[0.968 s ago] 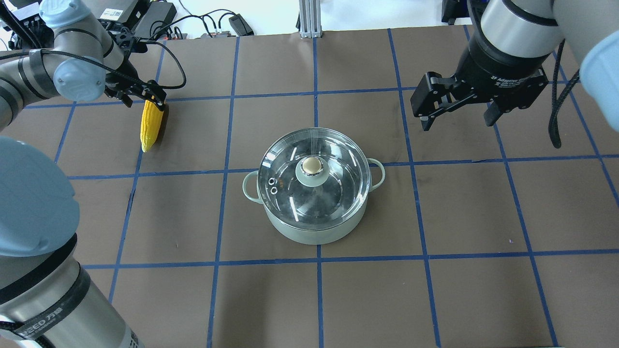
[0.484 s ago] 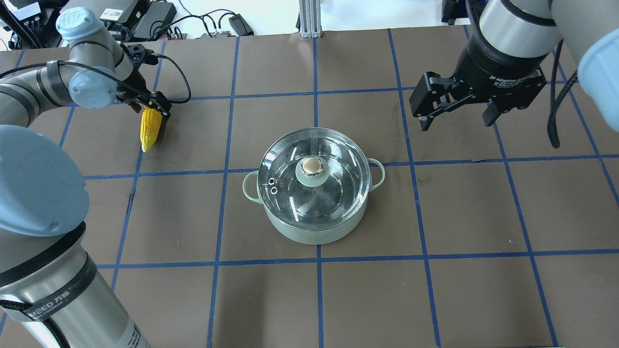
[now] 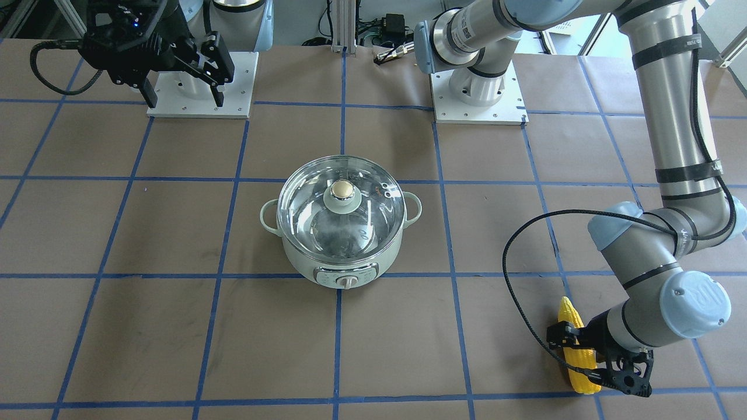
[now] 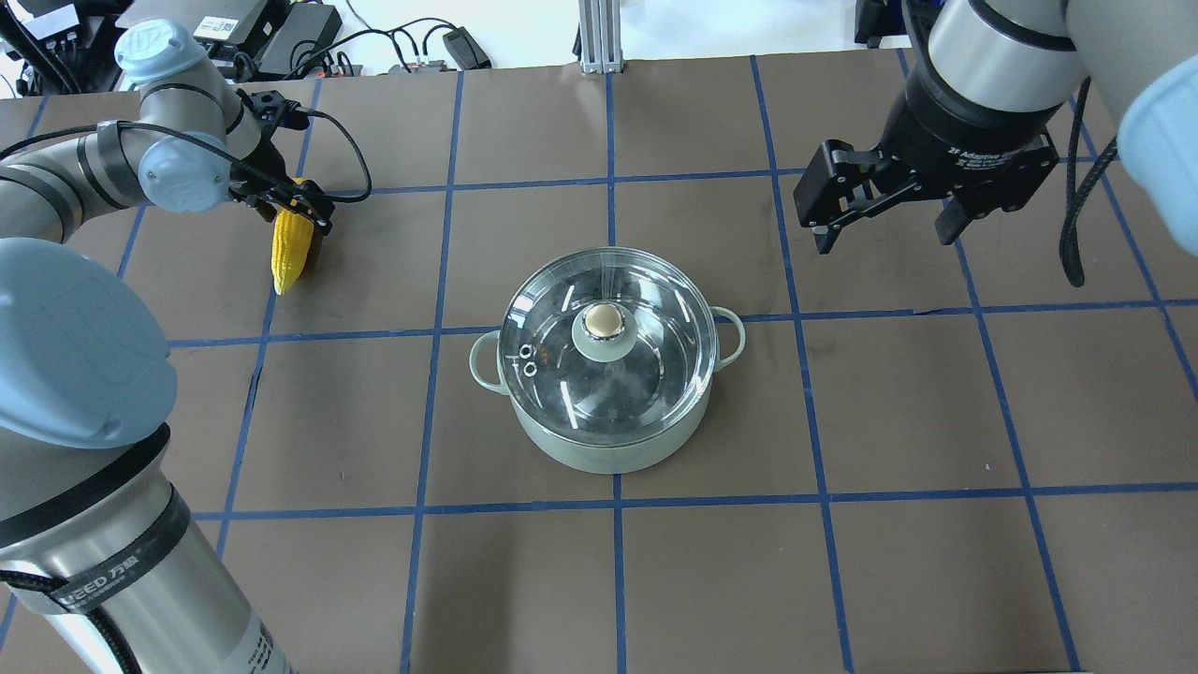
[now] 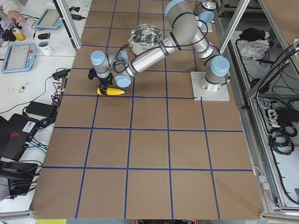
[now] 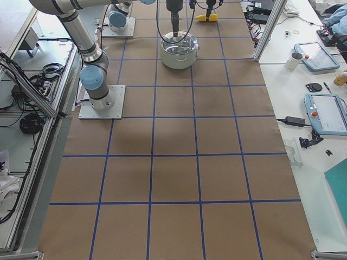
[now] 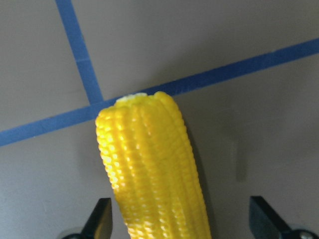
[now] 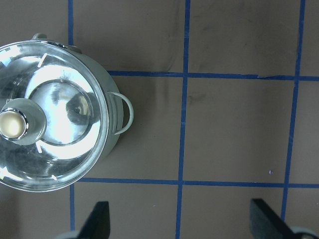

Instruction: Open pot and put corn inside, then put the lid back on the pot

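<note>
The mint-green pot point(image 4: 608, 447) stands mid-table with the glass lid point(image 4: 655, 365) on it, its knob point(image 4: 604, 323) on top. The yellow corn point(image 4: 288, 255) lies on the mat at the far left. My left gripper point(image 4: 304, 208) is open, low over the corn's blunt end. In the left wrist view the corn point(image 7: 154, 169) lies between the fingertips point(image 7: 102, 219), nearer the left one. My right gripper point(image 4: 884, 239) is open and empty, raised behind and right of the pot. The right wrist view shows the lid point(image 8: 55, 119) at the left.
Blue tape lines grid the brown mat. Cables and power bricks point(image 4: 281, 37) lie beyond the far edge, with a metal post point(image 4: 599, 37) at the far middle. The arms' base plates point(image 3: 478, 108) sit on the robot's side of the table.
My left gripper has come down and shifted slightly over the corn's blunt end, covering more of it. The corn, pot, lid and right gripper have not moved.
</note>
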Controlling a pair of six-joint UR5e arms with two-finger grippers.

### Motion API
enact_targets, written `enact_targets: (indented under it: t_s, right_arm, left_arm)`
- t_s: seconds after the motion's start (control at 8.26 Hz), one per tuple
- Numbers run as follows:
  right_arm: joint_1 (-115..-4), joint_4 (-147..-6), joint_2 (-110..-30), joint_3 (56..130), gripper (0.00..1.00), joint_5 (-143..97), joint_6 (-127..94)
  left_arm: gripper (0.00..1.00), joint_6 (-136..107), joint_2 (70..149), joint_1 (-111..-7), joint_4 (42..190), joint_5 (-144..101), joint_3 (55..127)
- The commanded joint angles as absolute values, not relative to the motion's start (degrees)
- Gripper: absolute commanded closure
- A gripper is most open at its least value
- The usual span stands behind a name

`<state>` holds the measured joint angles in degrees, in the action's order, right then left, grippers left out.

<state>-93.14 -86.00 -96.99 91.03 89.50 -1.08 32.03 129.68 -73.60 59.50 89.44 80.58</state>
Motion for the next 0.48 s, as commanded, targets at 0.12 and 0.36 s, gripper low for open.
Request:
enact_targets:
  t_s: [0.12, 0.36]
  right_arm:
    - [-93.1, -86.0, -96.9, 91.1, 0.0, 89.4, -1.1]
    - [-93.0, -85.3, -96.9, 91.0, 0.0, 89.5, -1.1]
  left_arm:
    - [0.96, 27.4, 130.1, -73.5, 59.5, 89.5, 79.7]
    - [1.0, 27.4, 129.6, -73.4, 59.5, 90.0, 79.6]
